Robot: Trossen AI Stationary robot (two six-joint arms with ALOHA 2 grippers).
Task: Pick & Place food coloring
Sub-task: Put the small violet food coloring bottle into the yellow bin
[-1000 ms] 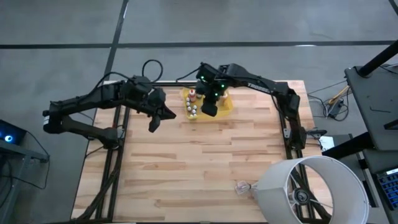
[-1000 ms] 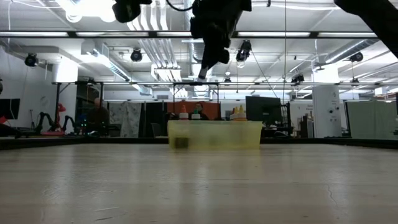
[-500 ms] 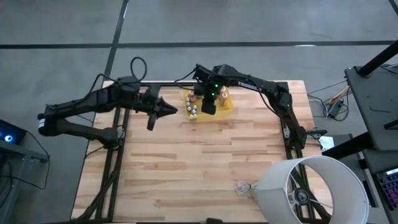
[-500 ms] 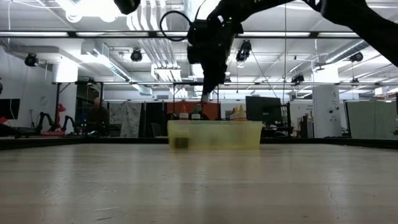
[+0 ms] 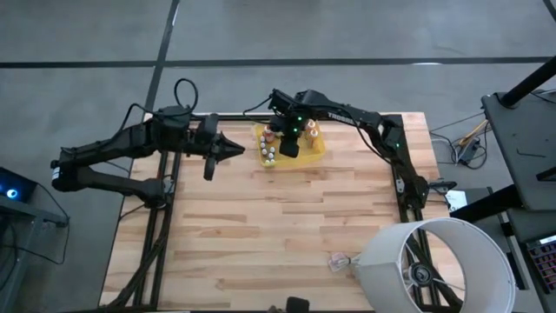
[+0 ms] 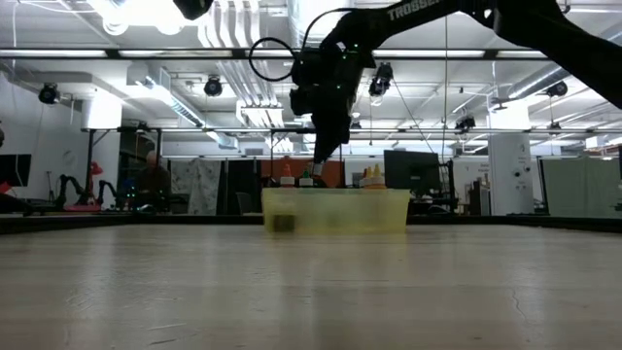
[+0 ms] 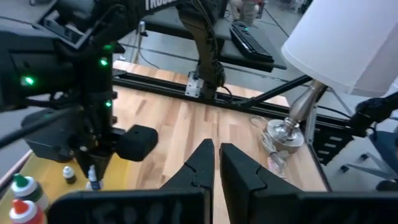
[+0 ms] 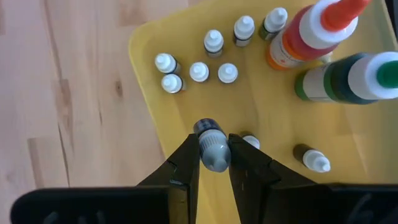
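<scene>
My right gripper (image 8: 213, 163) is clamped on a small grey-capped food coloring bottle (image 8: 213, 147), poised above the yellow tray (image 8: 149, 68). Roughly a dozen bottles already sit inside; I judge this one nearly placed. Left gripper (image 7: 216, 163) waits beside the tray, fingers together.

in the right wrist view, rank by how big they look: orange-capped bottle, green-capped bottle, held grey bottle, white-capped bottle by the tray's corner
1-2. Orange-capped bottle and green-capped bottle: much alike, both cut off, so unranked.
3. Held grey bottle, though nearness to the camera inflates it.
4. White-capped bottle.
</scene>
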